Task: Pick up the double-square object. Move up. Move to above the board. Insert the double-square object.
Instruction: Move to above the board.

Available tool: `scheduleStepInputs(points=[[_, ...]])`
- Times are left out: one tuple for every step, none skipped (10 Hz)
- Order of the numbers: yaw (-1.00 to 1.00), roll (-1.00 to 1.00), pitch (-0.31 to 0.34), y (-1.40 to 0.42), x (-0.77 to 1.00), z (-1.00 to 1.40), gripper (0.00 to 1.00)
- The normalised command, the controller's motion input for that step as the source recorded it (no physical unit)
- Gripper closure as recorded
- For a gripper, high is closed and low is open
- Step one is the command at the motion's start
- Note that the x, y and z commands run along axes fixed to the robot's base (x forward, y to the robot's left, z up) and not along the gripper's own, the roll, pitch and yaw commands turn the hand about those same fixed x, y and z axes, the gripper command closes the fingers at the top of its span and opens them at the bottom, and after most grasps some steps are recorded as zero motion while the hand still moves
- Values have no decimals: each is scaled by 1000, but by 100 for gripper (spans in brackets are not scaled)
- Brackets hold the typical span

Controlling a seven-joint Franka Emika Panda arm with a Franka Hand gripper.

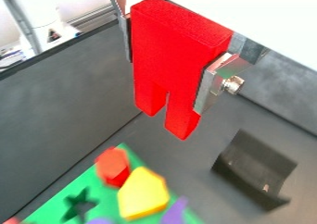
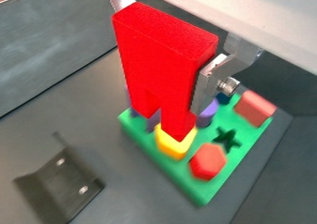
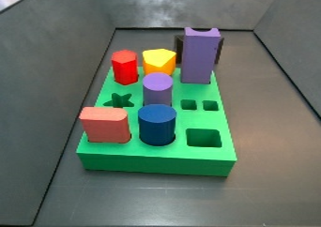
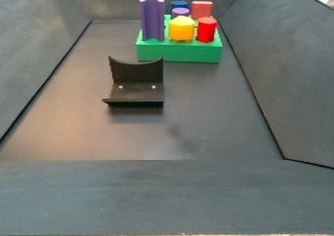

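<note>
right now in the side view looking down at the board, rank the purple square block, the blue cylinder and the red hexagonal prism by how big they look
1. purple square block, tallest and bulkiest
2. blue cylinder, though nearer the camera, which flatters it
3. red hexagonal prism, smallest, but farther back

The gripper shows only in the wrist views, clamped on the double-square object.
</note>
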Motion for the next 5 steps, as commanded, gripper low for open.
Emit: scheduleStepInputs(points=[[10, -4, 24, -1000, -97, 148, 100], [7, 2, 42, -1000, -88, 162, 100], [10, 15, 58, -909, -64, 155, 100], [11, 14, 68, -726, -35, 126, 100], [8, 4, 97, -350, 24, 67, 100]])
